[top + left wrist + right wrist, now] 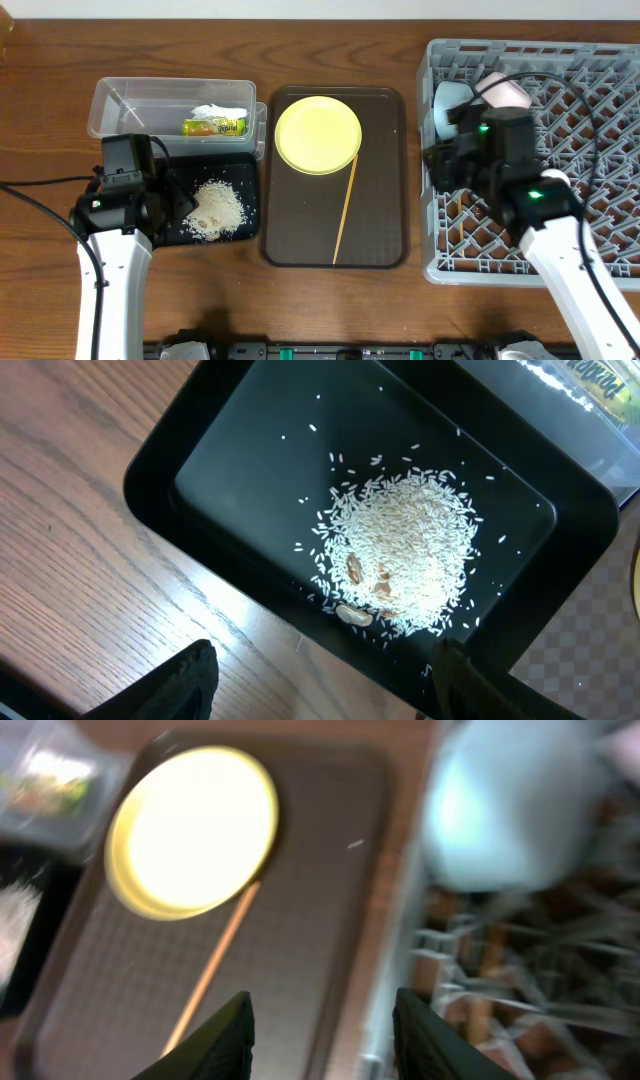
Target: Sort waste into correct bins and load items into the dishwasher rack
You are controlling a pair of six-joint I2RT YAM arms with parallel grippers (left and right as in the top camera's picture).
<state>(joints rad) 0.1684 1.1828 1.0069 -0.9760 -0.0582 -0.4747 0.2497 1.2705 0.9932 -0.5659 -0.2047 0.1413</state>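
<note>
Listing from overhead: a clear tub [130, 105] at far left, with the wrapper [215, 122] lying inside it. The black tray [235, 170] sits just in front of the tub, with the rice [218, 208] heaped in it. The brown tray [380, 200] in the middle carries the yellow plate [317, 134] at its far end. The chopsticks [345, 210] slant from the plate's edge toward the near rim; I cannot tell one stick from two. The rack [600, 200] is at right, with the blue bowl [450, 98] and the pink bowl [507, 90] in its far left corner.

Left wrist: my left gripper [330, 690] hangs above the black tray's near edge. Its fingers [190, 680] are spread wide with nothing between them. The rice forms a round heap mid-tray, with a few tan bits in it and stray grains around it.

Right wrist, blurred: my right gripper [322, 1035] is parted and empty, above where the brown tray meets the rack. The plate and chopsticks are to the left; the blue bowl is in the rack.
</note>
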